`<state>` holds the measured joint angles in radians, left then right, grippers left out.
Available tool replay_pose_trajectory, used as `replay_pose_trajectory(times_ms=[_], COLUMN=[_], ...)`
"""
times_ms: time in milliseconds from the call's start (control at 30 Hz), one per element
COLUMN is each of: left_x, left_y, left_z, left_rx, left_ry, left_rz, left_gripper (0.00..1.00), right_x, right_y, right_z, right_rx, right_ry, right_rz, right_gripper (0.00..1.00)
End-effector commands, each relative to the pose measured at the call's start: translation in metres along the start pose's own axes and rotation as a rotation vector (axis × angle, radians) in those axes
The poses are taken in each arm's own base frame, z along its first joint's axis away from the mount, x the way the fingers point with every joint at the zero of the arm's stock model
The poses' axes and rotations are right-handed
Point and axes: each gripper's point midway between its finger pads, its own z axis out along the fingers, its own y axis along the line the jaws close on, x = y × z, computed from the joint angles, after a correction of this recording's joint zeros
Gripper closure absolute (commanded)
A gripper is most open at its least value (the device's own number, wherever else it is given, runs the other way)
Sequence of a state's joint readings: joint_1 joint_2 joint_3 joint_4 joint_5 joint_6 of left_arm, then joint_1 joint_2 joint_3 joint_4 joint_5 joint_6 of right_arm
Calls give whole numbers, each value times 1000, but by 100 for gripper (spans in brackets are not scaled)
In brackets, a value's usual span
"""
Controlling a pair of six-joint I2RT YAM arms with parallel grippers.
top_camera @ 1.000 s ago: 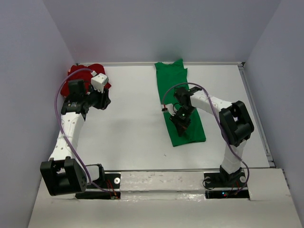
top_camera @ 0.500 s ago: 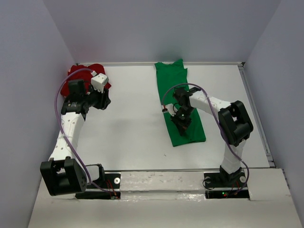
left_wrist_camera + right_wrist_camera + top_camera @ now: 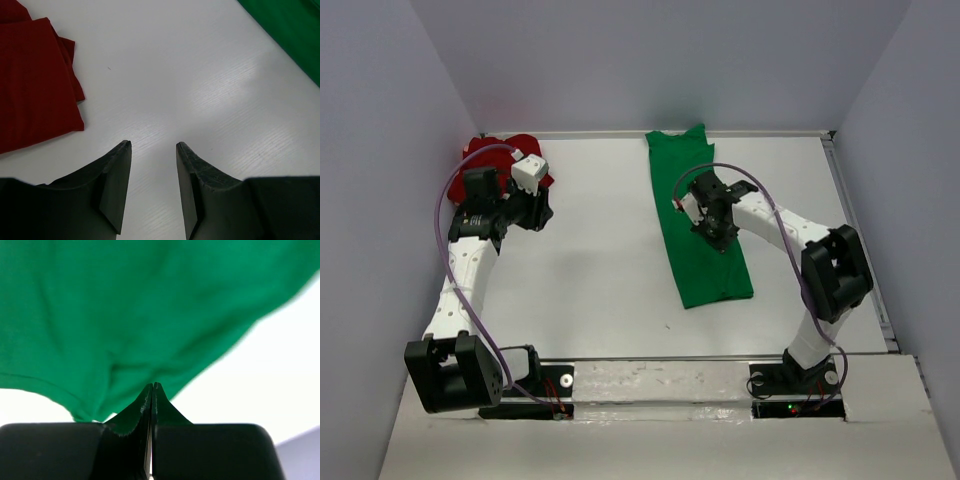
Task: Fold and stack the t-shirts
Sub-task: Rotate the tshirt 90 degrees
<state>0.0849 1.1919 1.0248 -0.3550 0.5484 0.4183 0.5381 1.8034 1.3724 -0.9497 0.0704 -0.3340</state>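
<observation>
The right gripper (image 3: 151, 385) moves, shut and empty, over the limp, light green shirt (image 3: 125, 315), likely best taken at a hem; the left gripper (image 3: 152, 147) stands spread, empty.

A bright green cloth t-shirt (image 3: 712, 278), folded into a long narrow strip, lies right of centre on the white counter (image 3: 600, 260), running from the far edge toward the arms. The right gripper (image 3: 719, 236) is moving above the strip's middle. A deep red cloth t-shirt (image 3: 498, 149) sits bunched in the far left corner, the left gripper (image 3: 541, 211) just beside it, over bare counter.
</observation>
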Motion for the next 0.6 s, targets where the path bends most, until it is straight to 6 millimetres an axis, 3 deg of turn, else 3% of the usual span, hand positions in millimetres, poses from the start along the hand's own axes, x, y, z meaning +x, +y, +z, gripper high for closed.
replay_pose_trajectory(times_ms=[0, 200, 367, 500, 567], left_x=[-13, -13, -11, -12, -15], left_y=[-4, -8, -25, -38, -39], left_z=[-6, -6, -1, 8, 14], left_rx=[3, 26, 121, 165, 176], left_ry=[-53, -59, -56, -32, -21], left_rz=[39, 33, 28, 45, 43], left_gripper=[50, 51, 71, 100, 100], right_x=[-6, 0, -13, -14, -11], right_y=[-39, -45, -49, -61, -70], right_z=[-30, -38, -50, -55, -65], right_rx=[249, 293, 290, 309, 340], right_ry=[-72, -75, -165, -209, -234], right_rz=[57, 60, 121, 169, 192], right_gripper=[100, 100, 100, 100, 100])
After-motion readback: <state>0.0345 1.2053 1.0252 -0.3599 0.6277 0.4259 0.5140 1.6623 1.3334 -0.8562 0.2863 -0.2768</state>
